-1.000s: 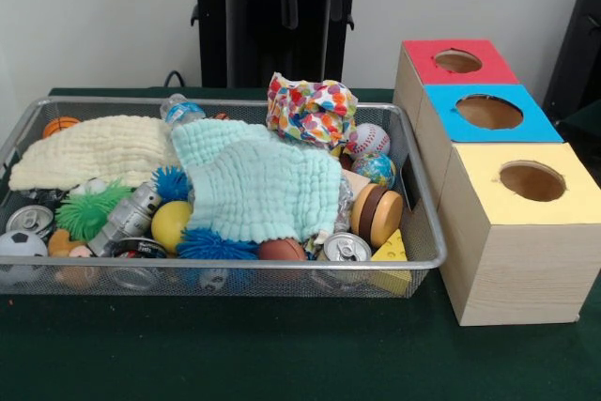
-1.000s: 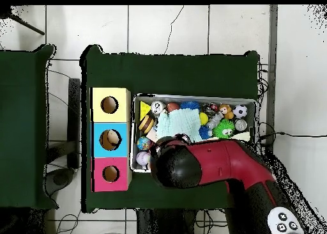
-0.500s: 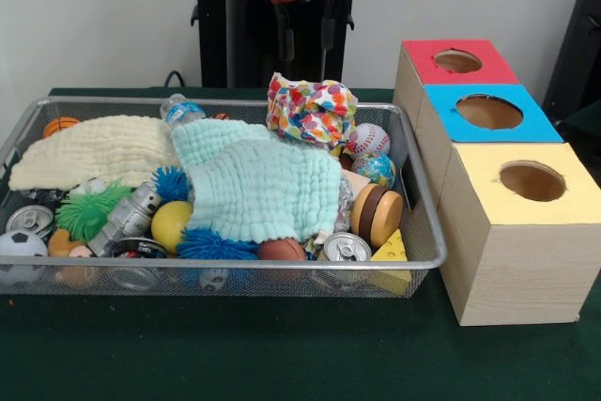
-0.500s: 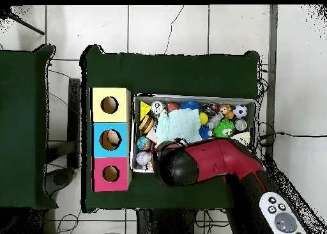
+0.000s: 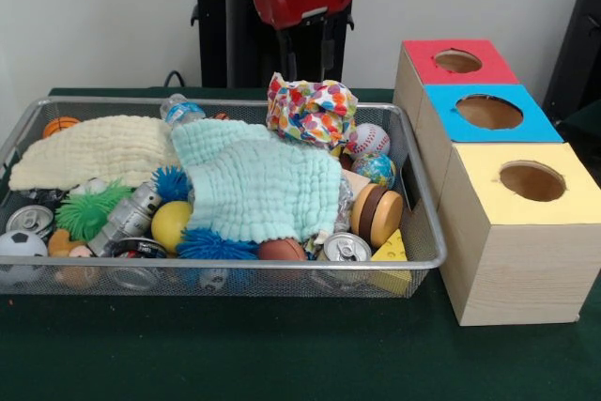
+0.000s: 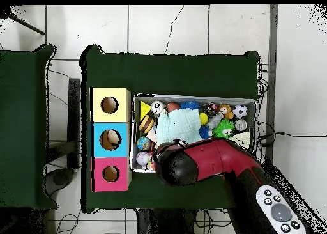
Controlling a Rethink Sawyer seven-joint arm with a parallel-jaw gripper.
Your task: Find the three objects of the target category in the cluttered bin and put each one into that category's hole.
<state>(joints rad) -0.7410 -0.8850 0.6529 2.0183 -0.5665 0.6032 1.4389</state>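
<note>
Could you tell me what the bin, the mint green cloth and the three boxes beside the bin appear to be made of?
The bin looks like silvery metal wire mesh: objects show through its walls. The mint green cloth seems a soft woven fabric, matte, with a puckered waffle texture. The three boxes appear to be pale unfinished wood, with grain visible on the sides; their red, blue and yellow tops may be paint or paper.

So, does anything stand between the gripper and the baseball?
Nothing covers the baseball. The crumpled multicoloured cloth sits just beside it, though, and appears to lie below the open gripper.
</note>
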